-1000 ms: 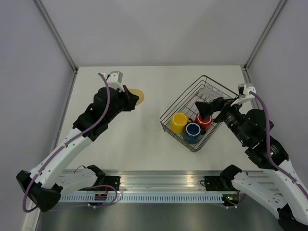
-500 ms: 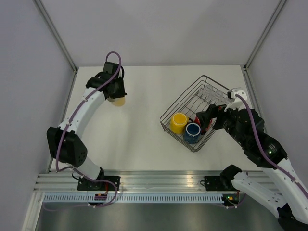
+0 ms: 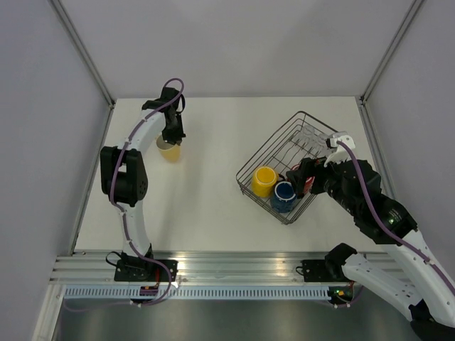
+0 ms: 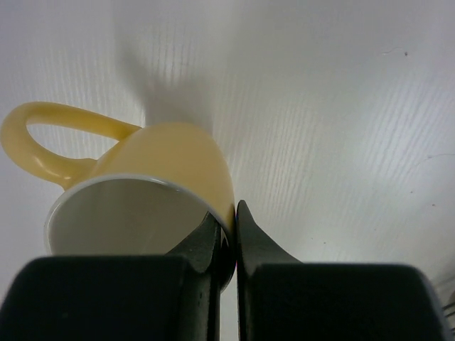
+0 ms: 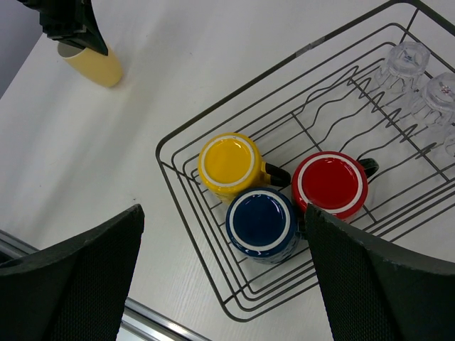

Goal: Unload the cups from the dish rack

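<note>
Looking down from the top camera, I see the left gripper (image 3: 170,137) at the far left of the table (image 3: 213,206). Its fingers are closed tight on the wall of the pale yellow mug (image 3: 170,152). In the left wrist view one finger (image 4: 205,243) sits inside the rim and the other outside, and the mug's handle (image 4: 43,142) sticks out to the left of that view. The mug is low over the table and looks tilted. I cannot tell whether its base touches the surface. It is well apart from the dish rack (image 3: 247,169), which sits on the right half of the table, turned at an angle.

The right gripper (image 5: 224,209) hangs above the near end of the rack, and its fingers (image 5: 71,277) are spread wide with nothing between them. Below it, three mugs are grouped close together inside the rack. The bright yellow mug (image 5: 229,162) is on the left, the red mug (image 5: 330,183) on the right, and the dark blue mug (image 5: 261,219) is nearest, between the two. All three appear to stand mouth down, with flat bases facing up. At the far right end of the rack, past the wire prongs (image 5: 334,99), are the clear glass tumblers (image 5: 411,57). Two show plainly and a third is cut off at the picture's edge.
</note>
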You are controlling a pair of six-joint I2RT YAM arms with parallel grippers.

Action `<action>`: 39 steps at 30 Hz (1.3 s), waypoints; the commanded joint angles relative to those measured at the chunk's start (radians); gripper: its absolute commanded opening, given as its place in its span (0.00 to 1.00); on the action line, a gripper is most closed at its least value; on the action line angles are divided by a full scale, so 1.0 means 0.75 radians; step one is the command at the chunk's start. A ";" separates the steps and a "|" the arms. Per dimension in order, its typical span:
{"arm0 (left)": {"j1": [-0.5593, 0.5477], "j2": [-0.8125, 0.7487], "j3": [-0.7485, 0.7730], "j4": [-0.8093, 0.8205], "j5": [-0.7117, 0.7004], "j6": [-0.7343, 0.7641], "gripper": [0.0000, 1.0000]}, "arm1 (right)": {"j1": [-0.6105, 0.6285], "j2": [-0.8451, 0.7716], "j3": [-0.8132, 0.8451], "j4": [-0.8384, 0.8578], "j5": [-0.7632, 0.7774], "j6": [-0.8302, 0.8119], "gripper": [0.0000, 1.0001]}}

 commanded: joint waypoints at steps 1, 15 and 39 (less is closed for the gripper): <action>0.003 0.011 0.114 0.003 -0.048 0.056 0.02 | 0.003 0.003 0.002 0.001 -0.007 -0.037 0.98; 0.003 0.072 0.073 0.042 -0.013 0.060 0.18 | 0.003 0.024 -0.013 0.023 -0.024 -0.037 0.98; -0.073 -1.019 -0.495 0.275 0.310 -0.081 0.99 | 0.003 0.449 0.018 0.129 -0.003 0.045 0.98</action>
